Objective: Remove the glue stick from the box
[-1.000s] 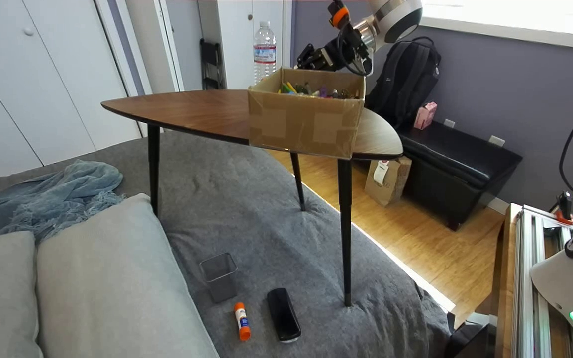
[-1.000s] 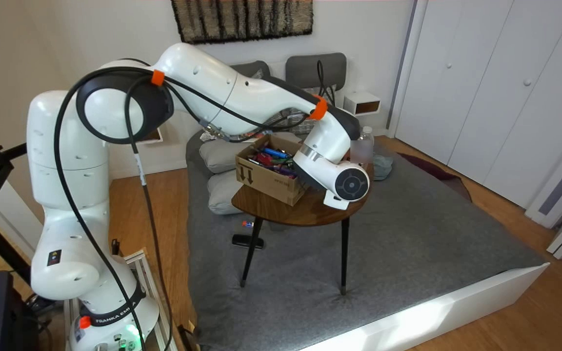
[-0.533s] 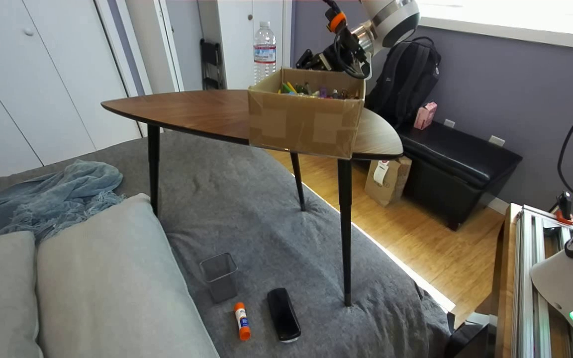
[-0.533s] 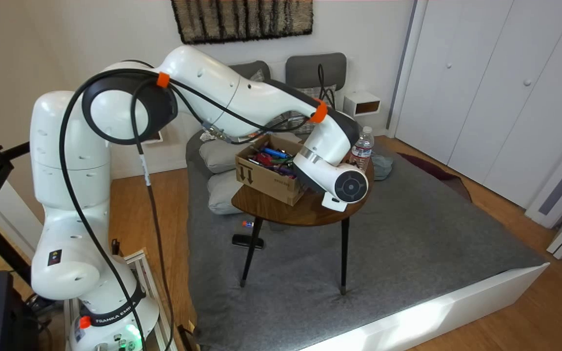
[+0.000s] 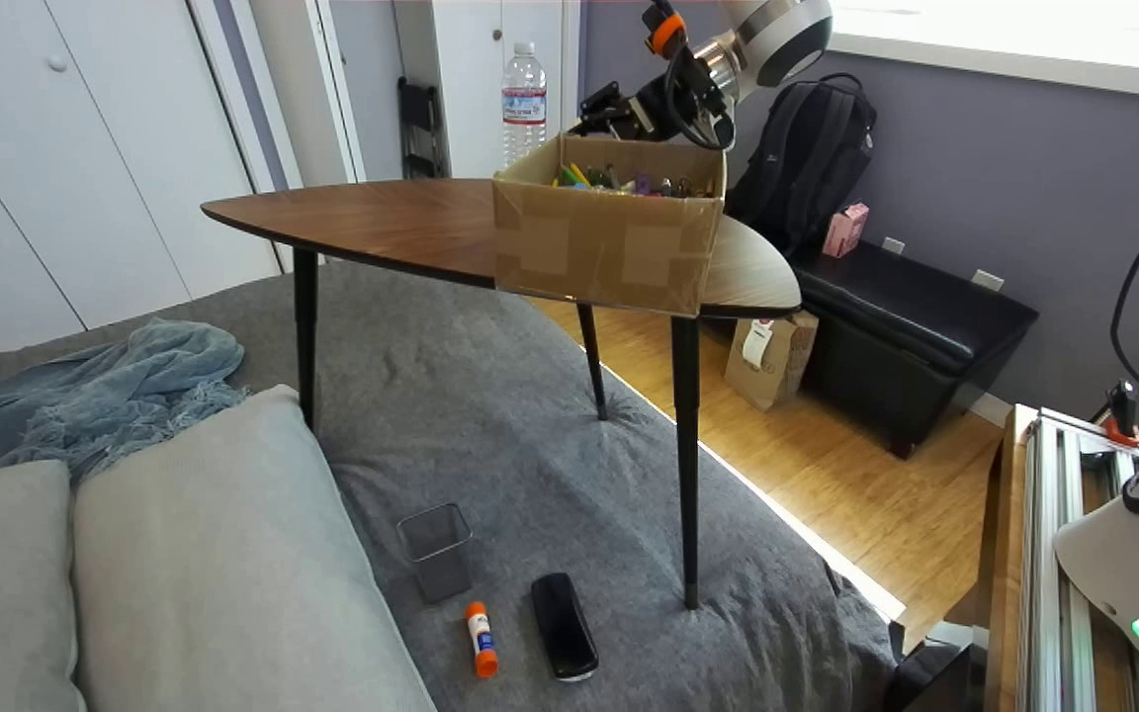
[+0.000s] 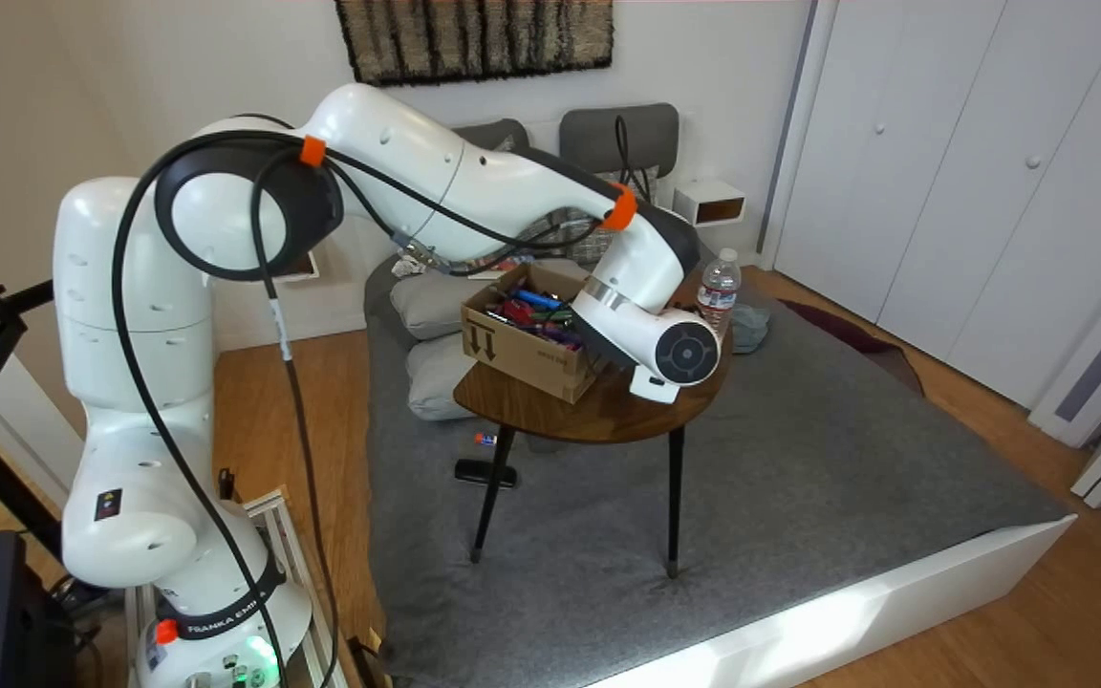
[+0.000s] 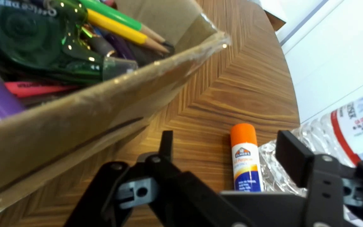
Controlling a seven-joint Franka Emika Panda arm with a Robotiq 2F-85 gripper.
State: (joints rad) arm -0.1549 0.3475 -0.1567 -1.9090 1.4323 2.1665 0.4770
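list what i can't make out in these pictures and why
Elmer's glue stick on the table: one end behind the base of the jaws, wrist view.
Its finest print: too small, wrist view.
Water bottle: top cut off by the wrist view's right edge; base behind the cardboard box in an exterior view.
Jaws: behind the arm in an exterior view.
Deeper box contents: under pencils and other items, wrist view.

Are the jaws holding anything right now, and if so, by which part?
Nothing is held: the jaws stand open; in the wrist view the glue stick shows between them, clear of both.
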